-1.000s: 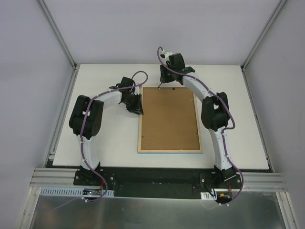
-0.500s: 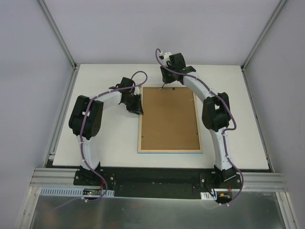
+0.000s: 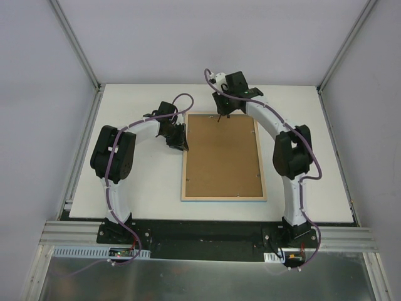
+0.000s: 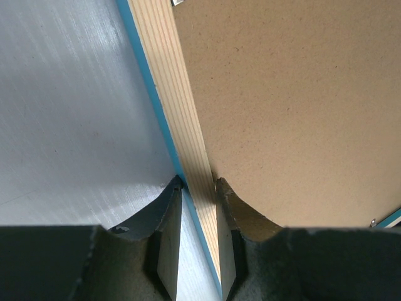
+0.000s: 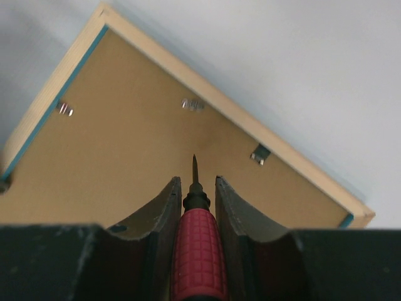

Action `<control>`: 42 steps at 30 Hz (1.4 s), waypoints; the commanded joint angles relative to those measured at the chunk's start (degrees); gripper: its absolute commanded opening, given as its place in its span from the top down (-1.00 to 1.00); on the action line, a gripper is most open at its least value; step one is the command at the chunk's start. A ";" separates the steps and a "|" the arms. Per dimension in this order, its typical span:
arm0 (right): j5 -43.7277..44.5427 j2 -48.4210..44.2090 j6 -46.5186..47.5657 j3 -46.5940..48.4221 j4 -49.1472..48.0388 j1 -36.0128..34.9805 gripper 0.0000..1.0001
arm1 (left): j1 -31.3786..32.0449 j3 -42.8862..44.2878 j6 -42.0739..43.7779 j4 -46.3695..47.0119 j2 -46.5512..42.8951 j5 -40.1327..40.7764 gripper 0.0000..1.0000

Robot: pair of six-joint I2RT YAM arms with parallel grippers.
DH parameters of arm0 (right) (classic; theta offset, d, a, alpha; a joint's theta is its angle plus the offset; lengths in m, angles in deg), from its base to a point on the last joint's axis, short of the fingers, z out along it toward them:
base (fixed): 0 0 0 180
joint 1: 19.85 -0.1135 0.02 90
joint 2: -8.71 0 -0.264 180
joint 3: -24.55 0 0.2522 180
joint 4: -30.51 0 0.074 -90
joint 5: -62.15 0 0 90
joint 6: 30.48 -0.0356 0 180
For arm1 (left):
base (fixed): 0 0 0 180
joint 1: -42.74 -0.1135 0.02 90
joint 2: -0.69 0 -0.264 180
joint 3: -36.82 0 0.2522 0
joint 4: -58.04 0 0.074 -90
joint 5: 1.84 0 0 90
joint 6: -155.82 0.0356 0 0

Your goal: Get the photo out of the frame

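Observation:
The frame [image 3: 185, 164] lies face down on the white table, pale wood edges up and a thin turquoise rim showing. The brown backing board [image 3: 222, 157] fills it, and the photo is hidden beneath. My left gripper [image 3: 180, 143] straddles the frame's left rail near its middle. In the left wrist view it [image 4: 199, 185] is shut on the wood rail [image 4: 175, 106], one finger outside on the table and one on the backing board [image 4: 294, 106]. My right gripper [image 3: 220, 113] is shut on a red-handled pointed tool [image 5: 197, 251], its tip just above the backing board [image 5: 125, 163] near the far rail.
Small metal clips [image 5: 192, 105] [image 5: 259, 153] [image 5: 64, 110] hold the backing board along the frame's far rail. The white table [image 3: 138, 188] is bounded by grey walls and metal posts on three sides. Both arms arch over the far half of the table.
My right gripper with the tool has shifted a little to the right along the frame's far rail, and its elbow swung outward. The left arm and the frame have not moved.

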 commanded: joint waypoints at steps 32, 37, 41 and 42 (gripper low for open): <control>1.78 -24.75 3.22 -32.99 -10.03 12.33 0.99 | -0.74 -0.96 3.25 -3.51 -0.27 -5.14 1.00; 4.06 -23.78 5.16 -31.84 -9.23 12.42 0.99 | -0.74 -1.05 3.33 -3.51 -0.27 -5.14 1.00; 4.41 -23.43 5.86 -32.02 -9.94 12.42 0.99 | -0.74 -0.96 3.33 -3.51 -0.18 -5.40 1.00; 4.41 -23.34 5.86 -32.02 -9.94 12.42 0.99 | -0.74 -1.05 3.33 -3.51 -0.18 -5.49 1.00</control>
